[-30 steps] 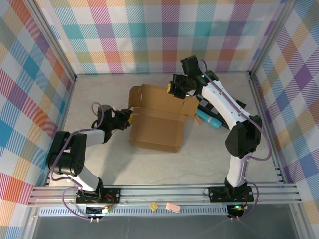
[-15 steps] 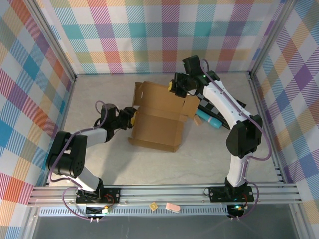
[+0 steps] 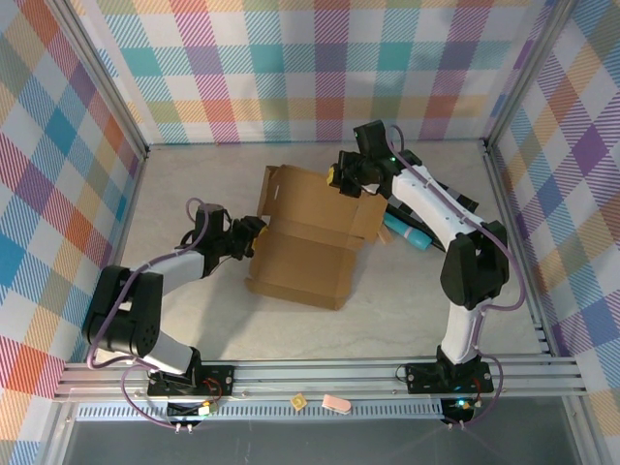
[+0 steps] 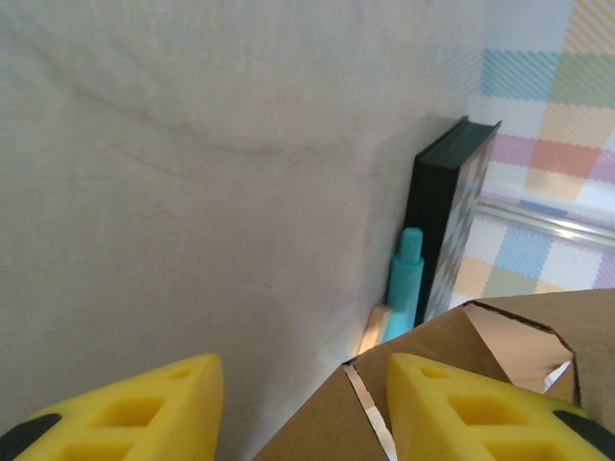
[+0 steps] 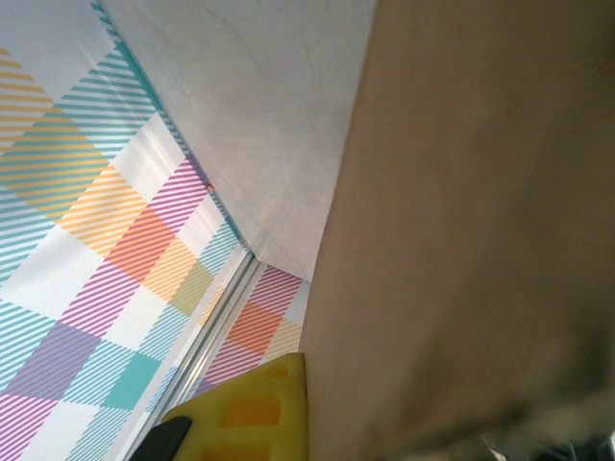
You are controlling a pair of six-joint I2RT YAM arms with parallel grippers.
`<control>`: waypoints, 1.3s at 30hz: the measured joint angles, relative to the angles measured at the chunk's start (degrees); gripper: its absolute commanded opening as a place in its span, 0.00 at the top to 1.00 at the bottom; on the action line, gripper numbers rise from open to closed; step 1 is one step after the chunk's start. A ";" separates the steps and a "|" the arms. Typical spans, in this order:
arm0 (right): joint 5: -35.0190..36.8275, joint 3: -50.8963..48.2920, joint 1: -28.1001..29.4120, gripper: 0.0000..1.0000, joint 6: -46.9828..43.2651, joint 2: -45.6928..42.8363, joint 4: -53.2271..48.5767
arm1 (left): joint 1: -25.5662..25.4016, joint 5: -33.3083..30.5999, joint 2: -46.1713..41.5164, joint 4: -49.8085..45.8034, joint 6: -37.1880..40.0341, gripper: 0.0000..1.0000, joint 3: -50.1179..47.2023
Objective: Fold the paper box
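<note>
The paper box is a half-folded brown cardboard sheet in the middle of the table, with its back wall and side flaps raised. My left gripper is at the box's left edge. In the left wrist view it is open, and a cardboard corner sits between the yellow fingers. My right gripper is at the top edge of the back wall. In the right wrist view the cardboard lies flat against one yellow finger and hides the other.
A teal marker and the black-edged checkered board lie right of the box, under the right arm, with a small wooden piece beside them. Plaid walls close in three sides. Two small bits rest on the front rail.
The box has shifted and turned a little toward the front left. My left arm has drawn back a little toward the front. The right gripper stays on the back wall.
</note>
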 measured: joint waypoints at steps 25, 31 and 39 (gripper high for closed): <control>-0.85 -17.16 7.52 1.00 -23.91 0.04 34.75 | 7.58 -15.37 -21.07 -43.08 19.28 0.49 6.16; -3.58 -23.06 7.37 1.00 -28.79 1.11 39.30 | 7.80 -14.99 -18.49 -41.33 20.98 0.57 6.23; -6.29 -26.38 6.88 1.00 -32.39 2.19 42.42 | 7.89 -10.34 -14.43 -32.41 28.89 0.75 4.15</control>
